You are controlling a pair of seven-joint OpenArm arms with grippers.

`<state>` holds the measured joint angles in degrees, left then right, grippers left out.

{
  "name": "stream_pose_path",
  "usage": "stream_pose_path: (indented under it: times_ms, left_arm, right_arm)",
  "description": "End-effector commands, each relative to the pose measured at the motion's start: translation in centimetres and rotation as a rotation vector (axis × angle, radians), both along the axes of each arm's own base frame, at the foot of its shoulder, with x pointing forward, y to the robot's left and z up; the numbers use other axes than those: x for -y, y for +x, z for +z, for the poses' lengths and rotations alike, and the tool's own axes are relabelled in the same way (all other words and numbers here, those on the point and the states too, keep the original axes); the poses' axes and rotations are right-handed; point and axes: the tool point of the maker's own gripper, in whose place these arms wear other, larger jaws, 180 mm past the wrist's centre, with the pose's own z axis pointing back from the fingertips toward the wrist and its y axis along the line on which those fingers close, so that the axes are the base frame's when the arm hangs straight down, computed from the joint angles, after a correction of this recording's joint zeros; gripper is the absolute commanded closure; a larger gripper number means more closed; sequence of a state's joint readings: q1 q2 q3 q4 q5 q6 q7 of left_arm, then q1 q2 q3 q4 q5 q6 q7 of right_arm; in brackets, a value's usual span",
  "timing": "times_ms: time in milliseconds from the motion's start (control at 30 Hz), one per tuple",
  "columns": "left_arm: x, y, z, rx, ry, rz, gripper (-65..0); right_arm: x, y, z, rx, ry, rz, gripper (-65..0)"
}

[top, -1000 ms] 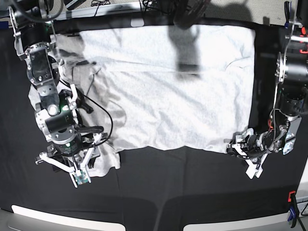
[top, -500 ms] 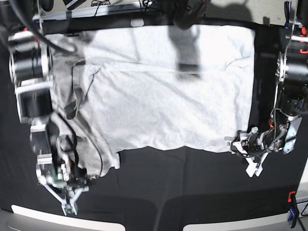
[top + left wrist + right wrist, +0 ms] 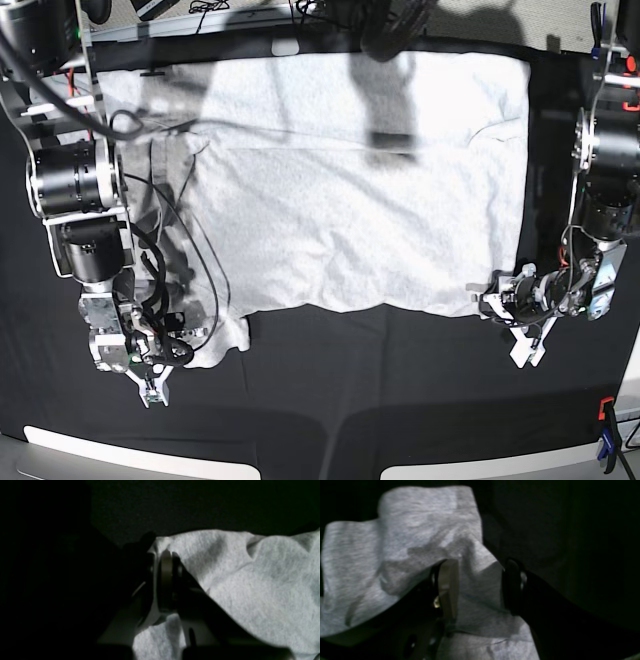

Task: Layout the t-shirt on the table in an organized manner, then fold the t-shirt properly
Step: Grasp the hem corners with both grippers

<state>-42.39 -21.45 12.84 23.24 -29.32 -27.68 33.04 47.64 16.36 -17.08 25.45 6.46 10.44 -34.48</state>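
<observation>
The light-grey t-shirt (image 3: 350, 220) lies spread across the black table (image 3: 400, 380), its lower left corner bunched up. My left gripper (image 3: 487, 301) sits at the shirt's lower right corner. In the left wrist view this gripper (image 3: 163, 555) is shut on a pinched ridge of the t-shirt (image 3: 250, 580). My right gripper (image 3: 190, 340) is at the bunched lower left corner. The right wrist view shows this gripper (image 3: 480, 567) open, its fingers well apart. They straddle a raised fold of the t-shirt (image 3: 407, 530).
Red and blue clamps (image 3: 605, 425) grip the table's edge at the front right, and another red clamp (image 3: 630, 104) sits at the right. Pale boards (image 3: 130, 455) line the front edge. A dark shadow (image 3: 385, 90) falls across the shirt's top.
My left gripper has shut on the shirt's lower right corner. The right arm has swung, bringing its gripper down over the bunched lower left corner.
</observation>
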Motion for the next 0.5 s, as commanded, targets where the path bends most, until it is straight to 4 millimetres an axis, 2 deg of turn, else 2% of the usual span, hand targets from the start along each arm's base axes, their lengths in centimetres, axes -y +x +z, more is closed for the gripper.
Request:
stream_pose_path:
  times_ms: [0,300,333,400,467]
  left_arm:
    - [-0.2,2.0,2.5,0.069,-0.011,0.004,0.0]
    - [-0.2,2.0,2.5,0.069,-0.011,0.004,0.0]
    - [-0.2,2.0,2.5,0.069,-0.011,0.004,0.0]
    - [-0.2,2.0,2.5,0.07,-0.011,0.004,0.0]
    - [-0.2,2.1,2.5,0.074,-0.012,0.005,0.0]
  right_arm:
    - [0.5,1.9,2.6,0.071,-0.01,-0.004,-29.0]
    - [0.3,0.2,0.0,0.046,-0.006,0.004,-28.4]
    - [0.4,0.1,-0.2,0.045,-0.006,0.005,-26.4]
    - [0.3,0.1,-0.3,0.052,-0.005,0.007,-18.6]
    - [0.2,0.5,0.0,0.077,-0.003,0.012,-5.2]
